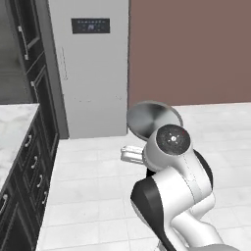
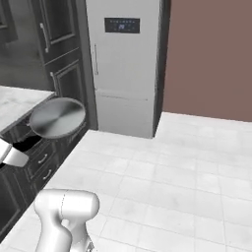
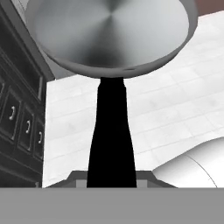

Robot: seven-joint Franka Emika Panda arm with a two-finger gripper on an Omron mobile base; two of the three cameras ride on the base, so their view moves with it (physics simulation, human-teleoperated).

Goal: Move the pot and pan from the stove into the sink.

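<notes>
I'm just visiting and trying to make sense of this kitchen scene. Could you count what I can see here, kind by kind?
Frying pans: 1, the pan, held by its black handle in the gripper
Fridges: 1, the fridge
Marble counters: 1, the counter
Robot arms: 1, the arm
Total: 4

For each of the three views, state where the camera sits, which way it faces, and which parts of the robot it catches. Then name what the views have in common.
Left base view: behind the arm, to its left, facing the fridge across the tiled floor; the arm rises lower right, carrying the pan.
Right base view: behind, to its right, facing the same fridge and dark cabinets; a white arm joint shows lower left.
Hand view: on the hand, looking along the pan's black handle to its bowl.
Shared: the pan, floor and cabinets.
</notes>
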